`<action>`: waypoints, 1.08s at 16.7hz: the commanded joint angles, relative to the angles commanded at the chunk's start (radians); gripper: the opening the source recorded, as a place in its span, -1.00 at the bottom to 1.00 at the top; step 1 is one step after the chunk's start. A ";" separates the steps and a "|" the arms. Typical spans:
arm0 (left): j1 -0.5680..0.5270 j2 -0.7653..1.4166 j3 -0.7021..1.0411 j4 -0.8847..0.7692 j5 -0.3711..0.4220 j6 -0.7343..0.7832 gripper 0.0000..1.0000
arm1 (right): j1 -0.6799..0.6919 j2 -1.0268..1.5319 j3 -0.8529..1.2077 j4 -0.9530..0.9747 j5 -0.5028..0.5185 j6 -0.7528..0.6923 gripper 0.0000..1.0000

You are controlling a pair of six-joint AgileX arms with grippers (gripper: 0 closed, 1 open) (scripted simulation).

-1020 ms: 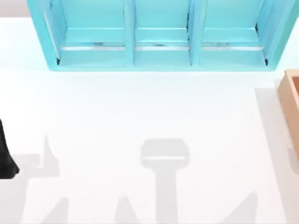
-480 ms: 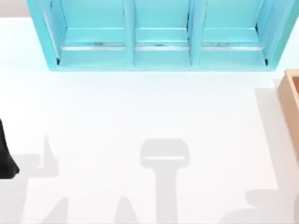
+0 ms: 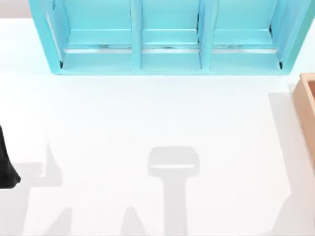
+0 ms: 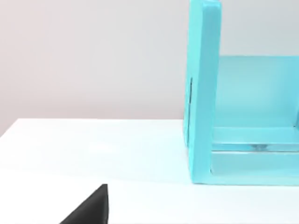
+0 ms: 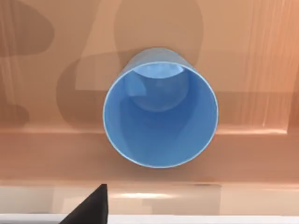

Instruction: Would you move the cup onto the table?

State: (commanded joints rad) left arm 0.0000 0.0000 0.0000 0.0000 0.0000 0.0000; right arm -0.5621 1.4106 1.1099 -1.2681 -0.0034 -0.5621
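Note:
The blue cup (image 5: 160,126) stands upright inside the tan wooden box (image 5: 243,70), and the right wrist view looks straight down into its open mouth. My right gripper hangs above the cup, apart from it; a black piece of that gripper (image 5: 91,207) shows at the picture's edge. The white table (image 3: 147,113) spreads across the top view, with the box (image 3: 306,103) at its right edge. My left arm (image 3: 6,169) is parked at the table's left edge, and a black piece of its gripper (image 4: 91,210) shows over the table (image 4: 93,154).
A turquoise shelf unit (image 3: 167,64) with three open bays stands along the back of the table; its end wall (image 4: 203,93) rises near the left arm. Arm shadows lie on the table's front part.
The right arm's shadow at the front right of the table has slid rightward toward the wooden box. The left arm has not moved.

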 joint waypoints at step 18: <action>0.000 0.000 0.000 0.000 0.000 0.000 1.00 | 0.007 0.111 -0.315 0.426 0.000 0.008 1.00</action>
State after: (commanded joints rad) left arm 0.0000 0.0000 0.0000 0.0000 0.0000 0.0000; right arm -0.5555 1.5220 0.7952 -0.8419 -0.0036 -0.5537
